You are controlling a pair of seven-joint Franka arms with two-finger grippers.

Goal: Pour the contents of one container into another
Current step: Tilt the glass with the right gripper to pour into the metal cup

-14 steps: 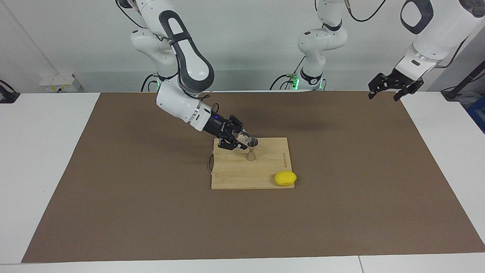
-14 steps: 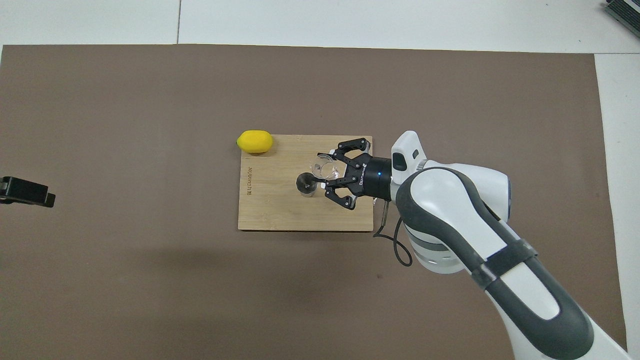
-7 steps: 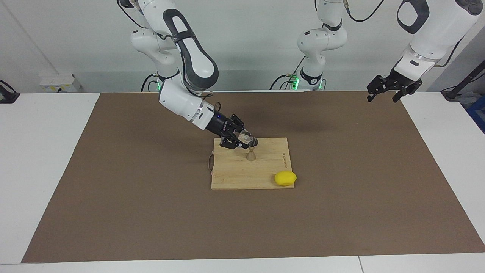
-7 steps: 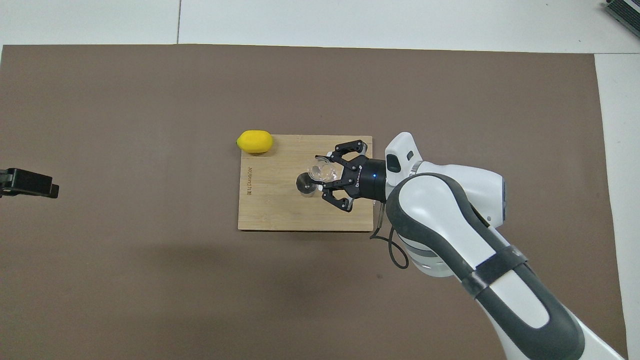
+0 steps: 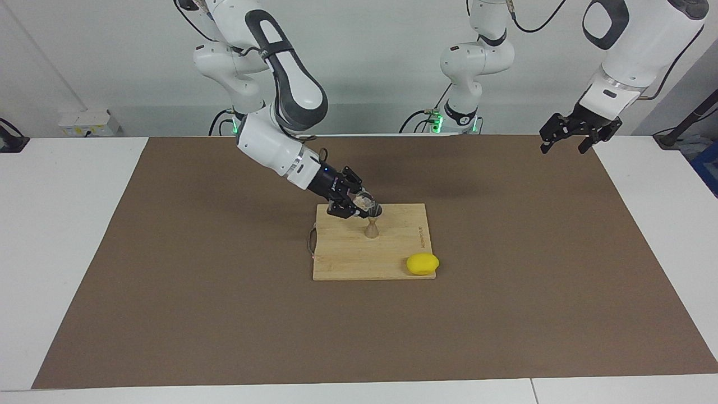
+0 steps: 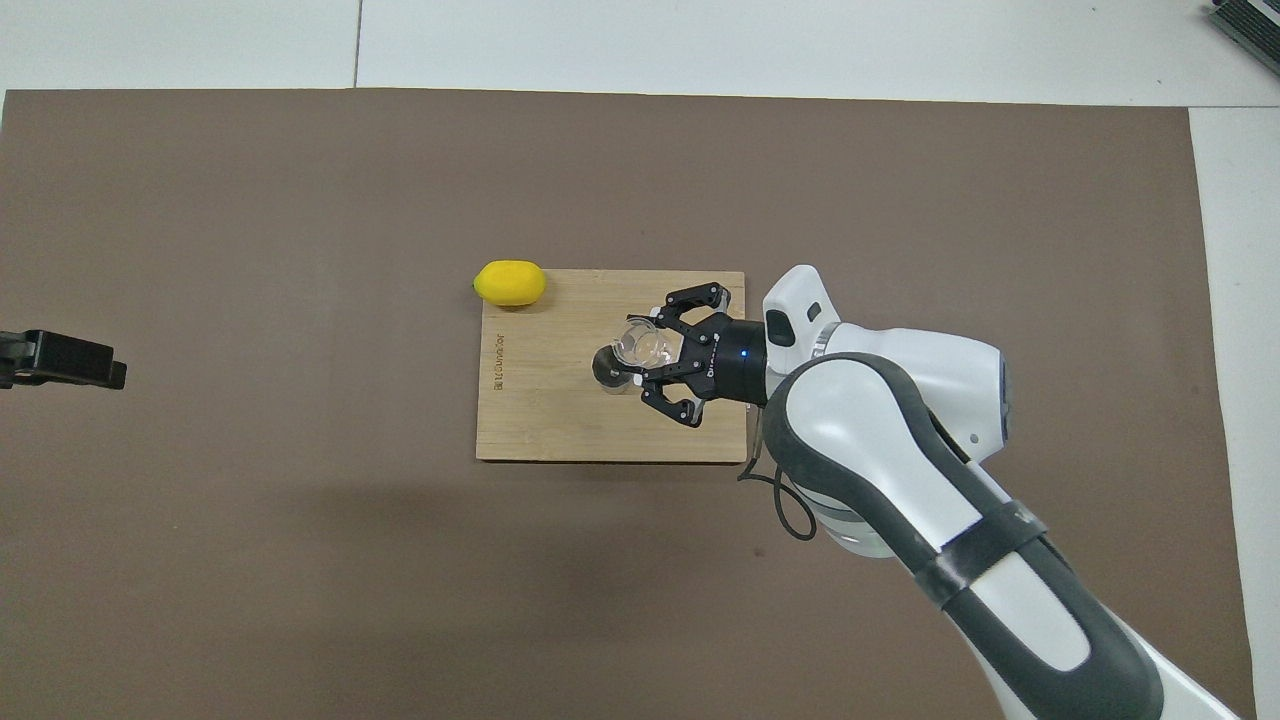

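The right end effector (image 5: 366, 203) is clamped on a clear squat cup (image 6: 645, 343), tipped over the steel hourglass jigger (image 5: 372, 227). Only the facing view shows the jigger's waist. The left end effector (image 5: 572, 133) waits with its fingers apart.

Clear glass cup (image 5: 367, 203) tilts, seemingly touching the upright steel jigger (image 5: 372, 223) on the board

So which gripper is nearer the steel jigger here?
The right. The right gripper is over the jigger on the cutting board, shut on the tilted glass cup. The left gripper waits, open, above the left arm's end of the table.
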